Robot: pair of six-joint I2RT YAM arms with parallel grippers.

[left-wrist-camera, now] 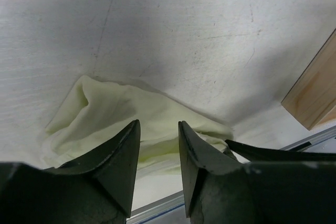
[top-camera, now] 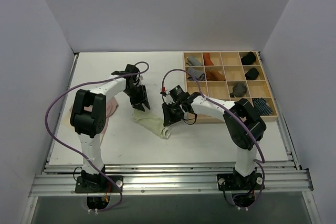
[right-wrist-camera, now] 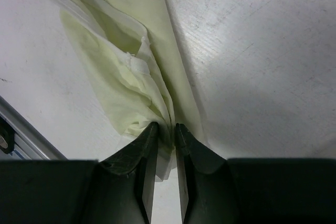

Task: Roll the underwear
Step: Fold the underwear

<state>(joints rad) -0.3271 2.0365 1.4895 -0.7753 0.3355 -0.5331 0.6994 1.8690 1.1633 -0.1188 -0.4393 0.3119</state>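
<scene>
- Top view: the yellow-green underwear [top-camera: 151, 124] is seen lying as a long folded strip on the table [top-camera: 210, 140], between the two arms. The left gripper [top-camera: 142, 103] is set at its far end, the right gripper [top-camera: 169, 119] at its near end. The pink underwear [top-camera: 110, 109] is spread under the left arm, and a wooden tray [top-camera: 220, 52] of rolls is placed to the right.
- Left wrist view: the left gripper [left-wrist-camera: 159, 124] is shown with jaws parted, the yellow-green underwear [left-wrist-camera: 131, 108] lying beneath them. The tray's corner [left-wrist-camera: 315, 93] is seen at the right.
- Right wrist view: a fold of the yellow-green underwear [right-wrist-camera: 121, 66] is pinched in the nearly closed right gripper [right-wrist-camera: 163, 125].
</scene>
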